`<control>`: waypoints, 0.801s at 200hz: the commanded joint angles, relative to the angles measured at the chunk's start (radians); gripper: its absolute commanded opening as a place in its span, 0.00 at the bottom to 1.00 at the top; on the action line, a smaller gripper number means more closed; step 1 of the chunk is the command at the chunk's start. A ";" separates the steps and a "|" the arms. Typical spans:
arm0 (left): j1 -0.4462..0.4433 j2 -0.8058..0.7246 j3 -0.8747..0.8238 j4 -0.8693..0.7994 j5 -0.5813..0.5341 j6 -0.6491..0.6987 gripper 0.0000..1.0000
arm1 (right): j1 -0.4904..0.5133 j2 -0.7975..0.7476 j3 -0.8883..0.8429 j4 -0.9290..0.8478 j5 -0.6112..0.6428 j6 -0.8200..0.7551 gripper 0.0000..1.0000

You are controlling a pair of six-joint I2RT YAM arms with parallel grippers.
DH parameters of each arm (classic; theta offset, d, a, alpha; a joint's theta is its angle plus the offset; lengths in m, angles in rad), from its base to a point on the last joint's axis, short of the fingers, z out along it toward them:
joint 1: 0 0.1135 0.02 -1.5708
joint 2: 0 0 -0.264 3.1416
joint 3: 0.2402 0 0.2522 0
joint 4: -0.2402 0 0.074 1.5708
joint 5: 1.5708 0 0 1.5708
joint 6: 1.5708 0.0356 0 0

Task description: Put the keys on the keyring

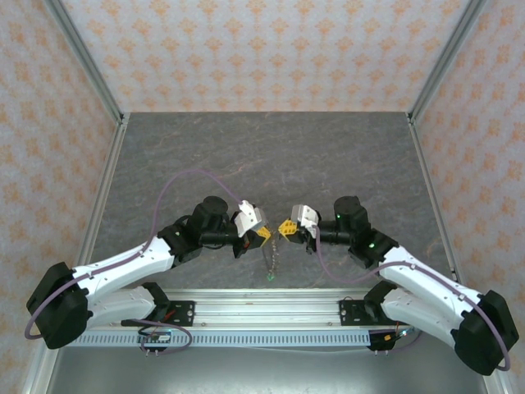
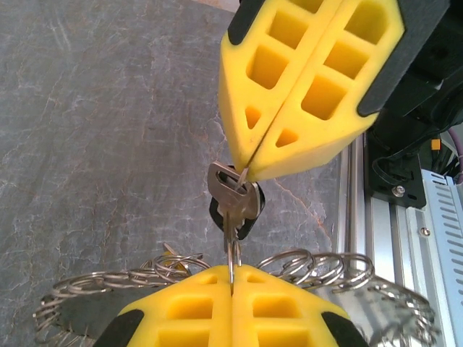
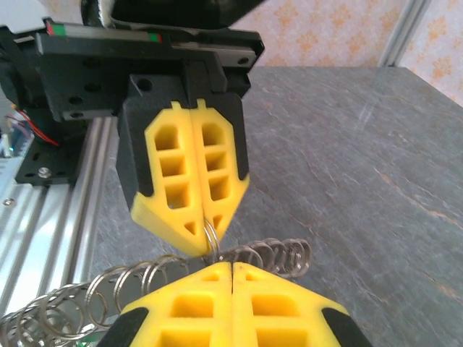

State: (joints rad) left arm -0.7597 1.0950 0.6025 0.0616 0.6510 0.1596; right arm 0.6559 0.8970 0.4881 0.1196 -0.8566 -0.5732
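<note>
At the near edge an aluminium rail (image 1: 271, 300) carries both arm bases. Just beyond it, in the top view, the keyring (image 1: 271, 258) shows as a thin beaded chain running from the grippers back toward the rail, with a small green item (image 1: 269, 278) at its near end; whether that is a key cannot be told at this size. Above the chain the left gripper (image 1: 263, 233) and right gripper (image 1: 288, 227) face each other tip to tip, close together over the grey stone-patterned table (image 1: 271, 156). Both sets of yellow jaws are pressed fully together. In the right wrist view the left gripper is clenched on a thin wire loop at its tip, with the coil of rings draped across just behind. In the left wrist view the keys (image 2: 231, 194), a silver one in front of a dark-headed one, sit between the two tips, and the right gripper appears to pinch the silver key's head. A purple cable (image 1: 176, 185) arcs over the left arm. Patterned orange walls (image 1: 271, 49) close the far side.
</note>
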 commanded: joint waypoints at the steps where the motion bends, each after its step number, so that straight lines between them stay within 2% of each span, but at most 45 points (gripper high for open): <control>1: -0.008 -0.011 0.029 0.019 0.010 0.023 0.00 | 0.005 0.024 0.033 0.076 -0.107 0.029 0.00; 54: -0.009 -0.014 0.025 0.024 0.004 0.015 0.00 | 0.008 0.083 0.050 0.118 -0.169 0.069 0.00; 101: -0.007 -0.011 0.026 0.030 0.008 0.012 0.00 | 0.060 0.137 0.066 0.132 -0.115 0.054 0.00; 140: -0.008 -0.028 0.022 0.025 0.005 0.012 0.00 | 0.063 0.151 0.055 0.142 0.039 0.054 0.00; 160: -0.008 -0.044 0.013 0.030 -0.003 0.011 0.00 | 0.063 0.151 0.058 0.074 0.104 0.022 0.00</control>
State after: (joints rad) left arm -0.7593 1.0943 0.6025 0.0463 0.6388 0.1589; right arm 0.7143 1.0428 0.5259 0.2211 -0.8661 -0.5163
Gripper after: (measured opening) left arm 0.040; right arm 0.043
